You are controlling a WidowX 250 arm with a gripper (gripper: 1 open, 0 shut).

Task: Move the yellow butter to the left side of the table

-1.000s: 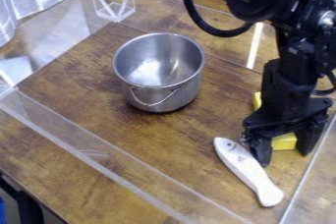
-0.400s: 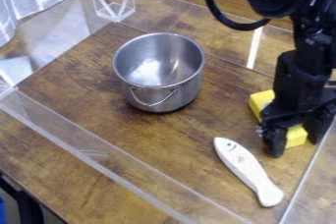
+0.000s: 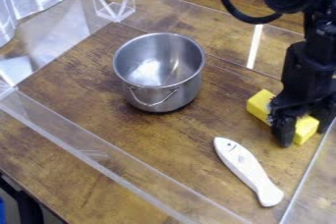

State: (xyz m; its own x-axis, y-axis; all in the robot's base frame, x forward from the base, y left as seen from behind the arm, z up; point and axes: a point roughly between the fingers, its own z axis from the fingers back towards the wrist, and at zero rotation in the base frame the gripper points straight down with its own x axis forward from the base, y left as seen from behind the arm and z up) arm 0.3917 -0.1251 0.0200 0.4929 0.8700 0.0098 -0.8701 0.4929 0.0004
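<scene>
With its fingers apart, the gripper point(image 3: 292, 128) stands over the yellow butter point(image 3: 282, 117) at the right of the table point(image 3: 85, 115), beyond the pot point(image 3: 159, 72); closing off-centre could tip the block or push it against the clear wall.

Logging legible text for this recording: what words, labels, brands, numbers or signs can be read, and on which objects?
No text can be read anywhere.
Yellow butter: no legible lettering, partly hidden by the pincer.
Metal pot: no lettering visible.
White utensil: no lettering legible.
</scene>
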